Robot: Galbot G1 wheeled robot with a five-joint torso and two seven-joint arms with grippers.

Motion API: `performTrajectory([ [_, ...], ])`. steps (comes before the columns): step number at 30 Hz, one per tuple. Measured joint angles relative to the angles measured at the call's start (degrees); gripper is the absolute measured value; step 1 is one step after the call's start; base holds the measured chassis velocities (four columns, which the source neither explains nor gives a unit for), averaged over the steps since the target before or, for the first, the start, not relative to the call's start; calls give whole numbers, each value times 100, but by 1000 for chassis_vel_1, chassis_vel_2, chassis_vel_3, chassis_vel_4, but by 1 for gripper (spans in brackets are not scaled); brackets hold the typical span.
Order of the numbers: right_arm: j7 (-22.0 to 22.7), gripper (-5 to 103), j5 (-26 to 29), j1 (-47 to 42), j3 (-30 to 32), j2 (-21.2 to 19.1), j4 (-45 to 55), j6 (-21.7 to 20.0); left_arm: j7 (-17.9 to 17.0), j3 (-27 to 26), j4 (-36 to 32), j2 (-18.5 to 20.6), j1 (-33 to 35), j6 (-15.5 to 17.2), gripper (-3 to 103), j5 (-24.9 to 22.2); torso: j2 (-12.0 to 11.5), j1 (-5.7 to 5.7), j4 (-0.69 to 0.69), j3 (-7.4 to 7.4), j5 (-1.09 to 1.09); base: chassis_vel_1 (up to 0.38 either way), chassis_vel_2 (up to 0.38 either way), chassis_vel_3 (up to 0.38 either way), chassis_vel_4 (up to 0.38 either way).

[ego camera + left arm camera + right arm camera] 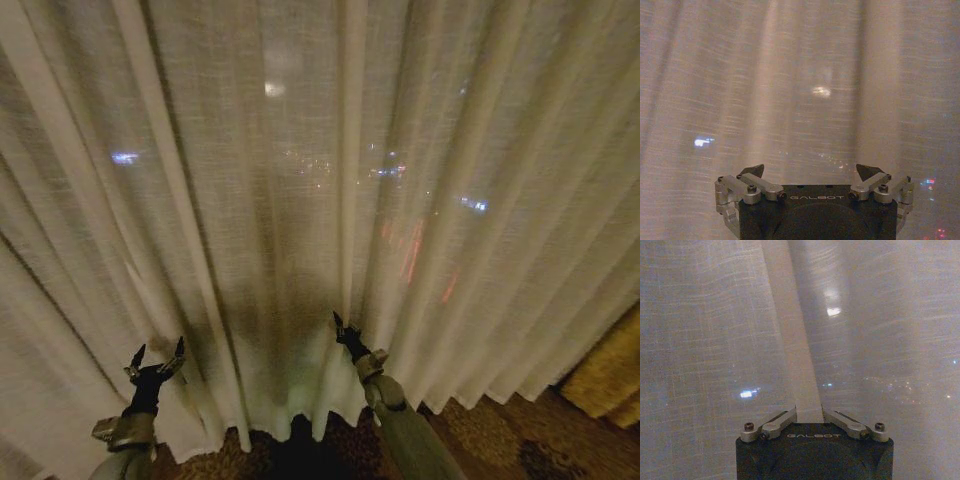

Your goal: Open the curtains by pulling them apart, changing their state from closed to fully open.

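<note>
Straight ahead of you the curtains point(300, 180) hang shut from the top of view to the carpet point(480, 440), city lights glowing through the thin weave. Judge them light, limp and prone to slip, so pinch a folded pleat edge near the middle seam. Your right gripper point(338, 322) is closed on such a pleat point(805, 390). Your left gripper point(158, 352) hangs low on the left, fingers spread wide, holding nothing, just short of the cloth.

A hotel-like or home room at night is suggested by floor-length sheer cream-white pleated curtains point(300, 200), patterned brown carpet point(480, 440) and a golden-yellow drape point(610, 375)
</note>
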Motion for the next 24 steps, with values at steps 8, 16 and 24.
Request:
performTrajectory([
  [8, -147, 0, 47, -38, 68, -14, 2, 17, 0, 0, 0, 0, 0, 0, 100, 0, 0, 0, 0, 0, 0, -289, -295, 290, 287],
  [16, -239, 0, 63, -69, 98, -11, 1, 27, 0, 0, 0, 0, 0, 0, 100, 0, 1, -1, 0, -1, -1, -349, -358, 360, 357],
  [24, -329, 0, 79, -79, 194, -19, -64, 50, 0, 0, 0, 0, 0, 0, 100, 0, 0, -1, 0, 0, 0, -348, -363, 334, 346],
])
